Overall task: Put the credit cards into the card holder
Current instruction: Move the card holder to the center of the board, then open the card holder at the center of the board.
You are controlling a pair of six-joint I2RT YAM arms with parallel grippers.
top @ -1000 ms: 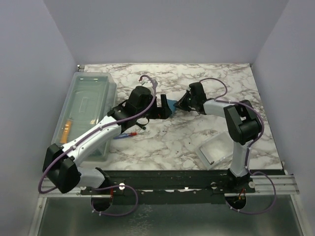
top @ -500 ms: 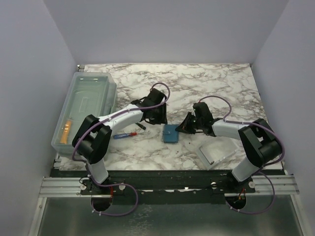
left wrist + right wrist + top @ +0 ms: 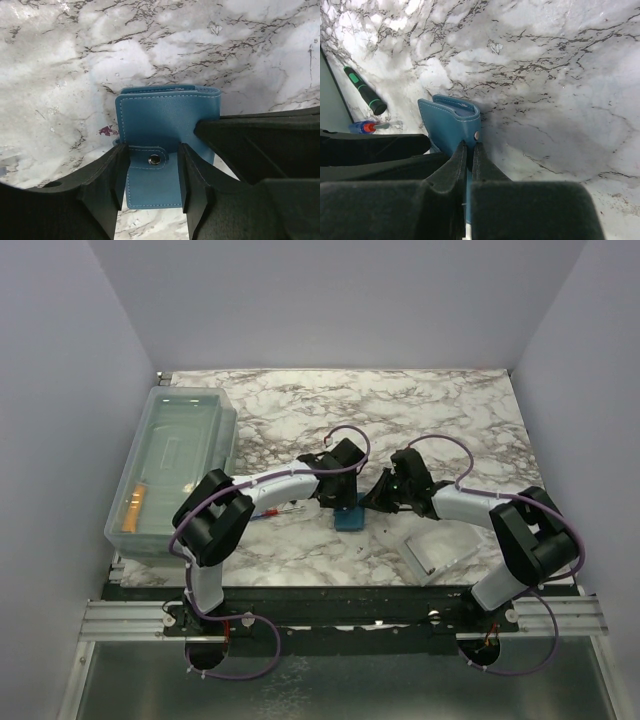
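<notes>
The teal-blue card holder (image 3: pixel 350 519) lies on the marble table between the two arms. My right gripper (image 3: pixel 373 502) comes in from the right. In the right wrist view it (image 3: pixel 470 146) is shut on the thin edge of the card holder (image 3: pixel 447 125), just below a snap stud. My left gripper (image 3: pixel 153 152) stands open low over the card holder (image 3: pixel 167 115), one finger on each side of the snap tab (image 3: pixel 147 159). A narrow golden-orange shape (image 3: pixel 135 507) lies inside the clear bin.
The large clear bin (image 3: pixel 178 405) fills the left side of the table. Two small screwdrivers (image 3: pixel 268 512) lie left of the card holder, one green-handled (image 3: pixel 365 92), one red and blue (image 3: pixel 367 127). A shallow white tray (image 3: pixel 440 550) sits near the right arm's base.
The right gripper has carried the card holder from the far middle toward the near side. The left arm swung right to it and its jaws narrowed over the snap tab.
</notes>
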